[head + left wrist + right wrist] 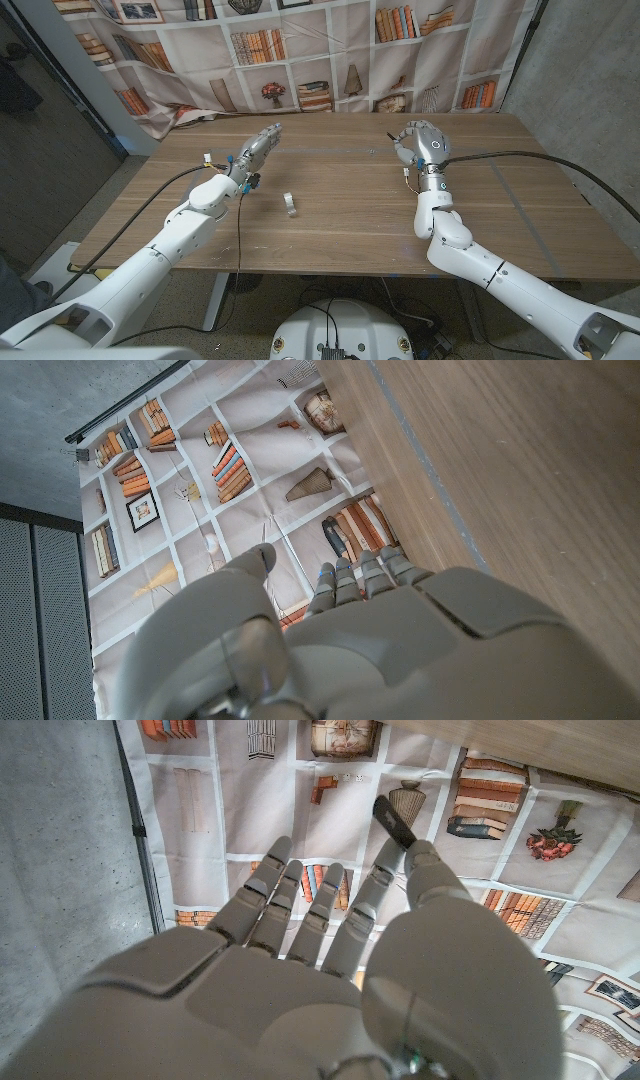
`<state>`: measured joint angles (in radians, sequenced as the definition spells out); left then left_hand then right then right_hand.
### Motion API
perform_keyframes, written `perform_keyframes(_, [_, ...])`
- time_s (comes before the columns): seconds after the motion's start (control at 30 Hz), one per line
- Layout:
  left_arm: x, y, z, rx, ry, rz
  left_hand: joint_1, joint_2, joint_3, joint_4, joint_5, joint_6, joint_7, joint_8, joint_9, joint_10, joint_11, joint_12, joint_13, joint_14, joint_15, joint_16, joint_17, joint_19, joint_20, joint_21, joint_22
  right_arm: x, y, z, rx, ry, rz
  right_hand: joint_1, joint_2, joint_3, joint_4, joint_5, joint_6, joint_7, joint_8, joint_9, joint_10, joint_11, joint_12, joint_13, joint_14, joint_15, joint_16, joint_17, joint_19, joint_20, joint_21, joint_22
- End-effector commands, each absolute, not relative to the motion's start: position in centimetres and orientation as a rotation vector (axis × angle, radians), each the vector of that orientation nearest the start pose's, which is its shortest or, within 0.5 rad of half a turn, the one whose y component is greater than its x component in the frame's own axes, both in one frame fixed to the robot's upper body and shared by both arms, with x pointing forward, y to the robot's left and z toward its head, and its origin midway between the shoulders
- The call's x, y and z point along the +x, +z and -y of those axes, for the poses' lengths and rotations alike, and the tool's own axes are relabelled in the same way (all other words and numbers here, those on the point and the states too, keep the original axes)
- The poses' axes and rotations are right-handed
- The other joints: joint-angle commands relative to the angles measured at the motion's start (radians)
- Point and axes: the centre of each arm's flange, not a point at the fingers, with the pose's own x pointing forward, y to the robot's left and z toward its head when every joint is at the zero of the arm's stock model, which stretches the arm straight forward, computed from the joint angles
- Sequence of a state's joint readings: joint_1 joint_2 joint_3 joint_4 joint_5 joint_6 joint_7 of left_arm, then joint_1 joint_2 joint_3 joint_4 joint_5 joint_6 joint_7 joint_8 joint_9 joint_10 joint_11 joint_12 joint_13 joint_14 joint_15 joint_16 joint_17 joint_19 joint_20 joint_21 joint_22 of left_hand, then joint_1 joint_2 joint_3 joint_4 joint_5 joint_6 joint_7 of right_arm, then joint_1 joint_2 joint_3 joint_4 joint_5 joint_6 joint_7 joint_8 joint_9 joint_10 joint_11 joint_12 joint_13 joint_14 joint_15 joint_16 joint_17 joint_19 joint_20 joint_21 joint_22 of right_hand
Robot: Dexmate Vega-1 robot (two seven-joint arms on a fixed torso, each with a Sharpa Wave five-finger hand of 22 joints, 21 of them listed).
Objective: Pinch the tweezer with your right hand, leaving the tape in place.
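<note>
Tweezer [393,821]: pinched by my right hand [420,141], raised right of the tape [289,204]; dark tip clear in wrist view
Tape: on table [360,215]
Left hand [256,150]: open, left of tape

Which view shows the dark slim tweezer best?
Right wrist view: the dark slim tweezer sticks out, pinched between the right robot hand's thumb and a finger. Head view: that robot hand curls around it, too small to tell. Left wrist view faces the bookshelf-print backdrop instead.
</note>
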<state>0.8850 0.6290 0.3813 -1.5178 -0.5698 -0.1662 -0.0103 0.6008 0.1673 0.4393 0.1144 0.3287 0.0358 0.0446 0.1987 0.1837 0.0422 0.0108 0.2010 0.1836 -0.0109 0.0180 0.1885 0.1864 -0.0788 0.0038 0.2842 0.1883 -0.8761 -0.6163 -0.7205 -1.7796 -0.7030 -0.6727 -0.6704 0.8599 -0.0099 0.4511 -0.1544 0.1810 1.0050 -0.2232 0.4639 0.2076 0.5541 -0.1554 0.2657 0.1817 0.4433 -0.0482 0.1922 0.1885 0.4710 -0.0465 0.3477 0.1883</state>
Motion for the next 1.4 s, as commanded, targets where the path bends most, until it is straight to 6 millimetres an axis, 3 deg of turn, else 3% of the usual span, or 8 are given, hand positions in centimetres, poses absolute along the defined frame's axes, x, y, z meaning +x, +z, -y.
perform_keyframes(0.03, [62.22,-0.61,-27.36,0.143,-0.27,0.584,-0.008,0.0,0.007,0.0,-0.002,0.005,-0.004,-0.004,0.004,0.004,-0.005,0.0,0.006,-0.002,0.002,-0.002,0.001,-0.005,0.008,-0.005,0.003,56.9,-2.02,20.58,-1.269,-0.695,0.722,-0.01,-0.003,0.002,0.006,-0.001,-0.006,0.0,-0.004,0.0,-0.003,0.002,-0.003,0.002,0.006,-0.024,-0.002,0.001,-0.002,-0.031,-0.003,0.005])
perform_keyframes(1.0, [62.03,-0.75,-27.25,0.143,-0.269,0.582,-0.013,-0.002,0.016,-0.002,-0.007,0.005,-0.005,-0.004,0.004,0.005,-0.006,0.001,0.006,-0.001,0.001,-0.002,0.001,-0.005,0.008,-0.006,0.003,56.81,-1.9,20.84,-1.265,-0.703,0.726,-0.012,-0.004,0.004,0.006,-0.002,-0.022,0.0,-0.019,-0.003,-0.009,0.008,-0.011,0.002,0.005,-0.023,-0.004,0.001,-0.002,-0.03,-0.004,0.005])
perform_keyframes(1.4, [61.96,-0.89,-27.37,0.141,-0.264,0.577,-0.016,-0.003,0.02,-0.003,-0.009,0.004,-0.004,-0.004,0.004,0.006,-0.008,0.001,0.006,-0.001,0.001,-0.001,0.001,-0.005,0.009,-0.007,0.003,57.49,-2.35,20.1,-1.286,-0.638,0.724,-0.013,-0.003,0.005,0.006,-0.002,-0.023,0.0,-0.023,-0.004,-0.007,0.007,-0.013,0.002,0.008,-0.025,-0.004,0.0,-0.002,-0.029,-0.005,0.005])
